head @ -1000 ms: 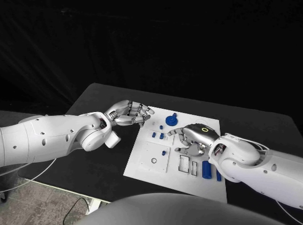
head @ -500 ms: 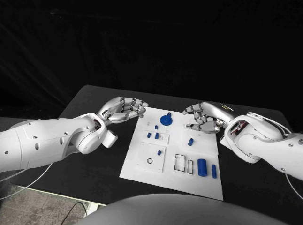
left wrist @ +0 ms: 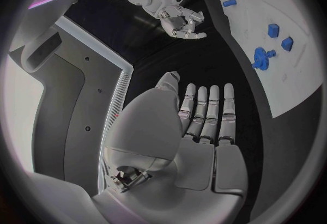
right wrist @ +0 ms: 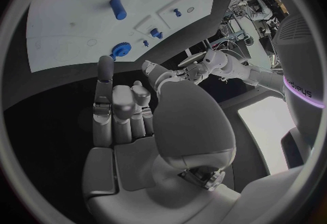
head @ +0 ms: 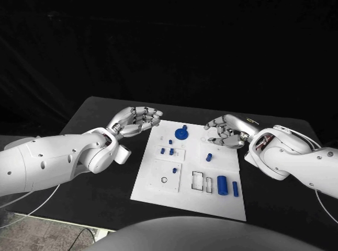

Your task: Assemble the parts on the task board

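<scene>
Board [head: 186, 194] lies mid-desk; blue parts [head: 223, 184] loose on it, gear [head: 182, 134] near its far edge. Left hand [head: 136, 121] hovers off the board's left far corner, right hand [head: 228, 130] over its right far corner; both have fingers curled, holding nothing. Judged between picks: next move needs one hand opening and descending onto a loose part.

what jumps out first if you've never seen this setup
The white task board lies mid-table, dotted with small blue parts, such as the gear-like piece at its far end. The left hand and right hand hover at its far corners, fingers curled, holding nothing.
</scene>
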Robot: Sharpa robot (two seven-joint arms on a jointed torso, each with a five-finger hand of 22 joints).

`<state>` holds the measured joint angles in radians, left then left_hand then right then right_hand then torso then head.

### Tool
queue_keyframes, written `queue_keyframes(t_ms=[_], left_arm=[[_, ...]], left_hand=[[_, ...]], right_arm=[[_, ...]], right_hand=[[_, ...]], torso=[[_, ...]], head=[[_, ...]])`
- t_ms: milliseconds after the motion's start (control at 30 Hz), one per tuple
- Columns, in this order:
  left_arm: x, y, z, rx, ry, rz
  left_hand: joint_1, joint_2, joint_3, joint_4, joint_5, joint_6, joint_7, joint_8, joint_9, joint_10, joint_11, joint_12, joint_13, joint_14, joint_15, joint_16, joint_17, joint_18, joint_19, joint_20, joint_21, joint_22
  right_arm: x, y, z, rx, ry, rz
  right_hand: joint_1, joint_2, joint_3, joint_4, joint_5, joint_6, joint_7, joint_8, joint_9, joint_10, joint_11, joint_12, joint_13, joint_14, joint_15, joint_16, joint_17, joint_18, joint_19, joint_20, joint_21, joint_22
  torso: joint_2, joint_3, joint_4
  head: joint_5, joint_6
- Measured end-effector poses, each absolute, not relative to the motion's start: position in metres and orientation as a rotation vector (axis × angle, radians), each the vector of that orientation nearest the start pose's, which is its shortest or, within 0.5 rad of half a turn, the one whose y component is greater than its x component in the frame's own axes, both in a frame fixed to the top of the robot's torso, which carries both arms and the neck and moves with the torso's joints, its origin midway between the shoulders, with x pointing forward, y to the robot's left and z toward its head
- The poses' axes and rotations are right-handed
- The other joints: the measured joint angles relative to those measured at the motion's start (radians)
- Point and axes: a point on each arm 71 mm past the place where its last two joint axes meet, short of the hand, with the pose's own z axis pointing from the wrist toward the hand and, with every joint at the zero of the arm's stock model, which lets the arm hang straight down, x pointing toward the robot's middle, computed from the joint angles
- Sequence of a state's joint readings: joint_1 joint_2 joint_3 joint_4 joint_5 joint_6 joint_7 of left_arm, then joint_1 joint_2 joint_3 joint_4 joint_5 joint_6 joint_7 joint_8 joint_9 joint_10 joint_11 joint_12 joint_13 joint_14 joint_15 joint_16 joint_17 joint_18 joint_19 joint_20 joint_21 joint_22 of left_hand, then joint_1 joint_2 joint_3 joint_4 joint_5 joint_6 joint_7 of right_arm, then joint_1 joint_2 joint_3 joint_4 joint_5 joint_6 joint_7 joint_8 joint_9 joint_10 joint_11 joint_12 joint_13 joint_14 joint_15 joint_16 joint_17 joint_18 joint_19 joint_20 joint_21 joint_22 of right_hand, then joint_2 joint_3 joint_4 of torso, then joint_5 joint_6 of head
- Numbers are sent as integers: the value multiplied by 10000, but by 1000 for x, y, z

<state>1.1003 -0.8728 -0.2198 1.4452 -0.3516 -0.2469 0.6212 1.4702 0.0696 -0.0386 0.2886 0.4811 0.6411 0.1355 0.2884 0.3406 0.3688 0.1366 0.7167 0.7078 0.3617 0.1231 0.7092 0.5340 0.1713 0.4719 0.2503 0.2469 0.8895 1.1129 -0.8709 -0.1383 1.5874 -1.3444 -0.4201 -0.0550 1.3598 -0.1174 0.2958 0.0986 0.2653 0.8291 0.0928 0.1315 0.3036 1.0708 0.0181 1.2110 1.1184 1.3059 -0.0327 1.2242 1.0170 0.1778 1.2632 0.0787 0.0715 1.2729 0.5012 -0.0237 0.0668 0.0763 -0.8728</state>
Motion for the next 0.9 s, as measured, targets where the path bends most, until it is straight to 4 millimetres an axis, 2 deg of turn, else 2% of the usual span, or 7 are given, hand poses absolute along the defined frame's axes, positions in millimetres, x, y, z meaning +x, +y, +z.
queue_keyframes(t_ms=[367, 467, 533, 633, 700, 800, 900], left_arm=[[442, 235, -280, -7192, 15951, -14851], [442, 236, -281, -7232, 15976, -14877], [441, 236, -281, -7253, 16002, -14897], [441, 236, -282, -7274, 16034, -14918], [441, 236, -282, -7287, 16055, -14933], [441, 236, -282, -7303, 16083, -14956], [441, 235, -282, -7312, 16104, -14978]], left_hand=[[376, 65, -23, -23, 272, -37, 35, 14, 6, -67, 67, 126, -411, 164, 91, 52, -232, 0, 235, 159, -168, -167], [430, 119, -23, -23, 292, -37, 35, 55, 6, -67, 67, 126, -465, 252, 110, 89, -269, 0, 289, 177, -167, -185], [429, 119, -23, -23, 320, -37, 35, 55, 6, -66, 67, 126, -508, 252, 110, 90, -287, 0, 343, 194, -167, -187], [468, 157, -23, -23, 320, -72, 70, 55, 5, -103, 103, 126, -547, 287, 145, 89, -306, 1, 343, 194, -203, -199], [505, 120, -23, -23, 320, -72, 70, 55, 5, -103, 103, 127, -565, 287, 145, 89, -316, 0, 378, 229, -203, -199], [507, 118, -23, -23, 320, -72, 70, 55, 5, -103, 103, 126, -577, 287, 145, 89, -318, 1, 379, 230, -203, -199], [547, 158, -23, -24, 357, -108, 34, 55, 4, -103, 103, 126, -602, 287, 145, 89, -332, 1, 379, 230, -203, -209]], right_arm=[[434, -200, -265, -1288, 18019, 7256], [432, -199, -269, -1600, 18105, 7158], [430, -199, -273, -1847, 18169, 7085], [428, -198, -276, -2139, 18229, 7011], [427, -197, -277, -2346, 18263, 6965], [425, -195, -280, -2603, 18337, 6895], [424, -194, -283, -2800, 18442, 6825]], right_hand=[[0, 0, 27, 26, 79, 233, 53, 116, -40, 477, 9, 249, 278, 135, -43, 105, 124, 0, 95, -25, 0, 0], [-96, -96, -33, 167, -297, 269, 48, 116, -87, 577, 6, 295, 283, 162, -16, 131, 119, 0, 144, -3, 0, 0], [-120, -120, -68, 236, -488, 350, 41, 116, -106, 192, -5, -89, -128, 162, -16, 77, 1, 0, 144, -2, 0, -23], [-153, -153, 151, 455, -526, 450, 54, 115, -169, -2059, 202, -3118, -2839, -515, 139, -887, -1174, 1, -65, 123, -56, -219], [-205, -264, 286, 606, -564, 600, 193, 49, -252, -2631, 512, -5367, -4512, -869, 471, -1541, -1871, 0, -333, 326, -56, -496], [-214, -344, 152, 655, -564, 561, 177, -94, -346, -3185, 863, -6874, -5603, -1032, 634, -1871, -2215, 0, -474, 467, -56, -743], [-161, -396, -167, 584, -619, 425, 194, -239, -446, -3456, 1039, -7605, -6216, -1131, 734, -1989, -2317, 1, -522, 591, -57, -962]], torso=[[-6, -5, 17], [-6, -5, 18], [-6, -5, 18], [-6, -5, 17], [-6, -5, 17], [-5, -6, 12], [-5, -6, 12]], head=[[-25, 0], [-10, 0], [-6, 0], [3, 0], [9, 0], [18, 0], [20, 0]])
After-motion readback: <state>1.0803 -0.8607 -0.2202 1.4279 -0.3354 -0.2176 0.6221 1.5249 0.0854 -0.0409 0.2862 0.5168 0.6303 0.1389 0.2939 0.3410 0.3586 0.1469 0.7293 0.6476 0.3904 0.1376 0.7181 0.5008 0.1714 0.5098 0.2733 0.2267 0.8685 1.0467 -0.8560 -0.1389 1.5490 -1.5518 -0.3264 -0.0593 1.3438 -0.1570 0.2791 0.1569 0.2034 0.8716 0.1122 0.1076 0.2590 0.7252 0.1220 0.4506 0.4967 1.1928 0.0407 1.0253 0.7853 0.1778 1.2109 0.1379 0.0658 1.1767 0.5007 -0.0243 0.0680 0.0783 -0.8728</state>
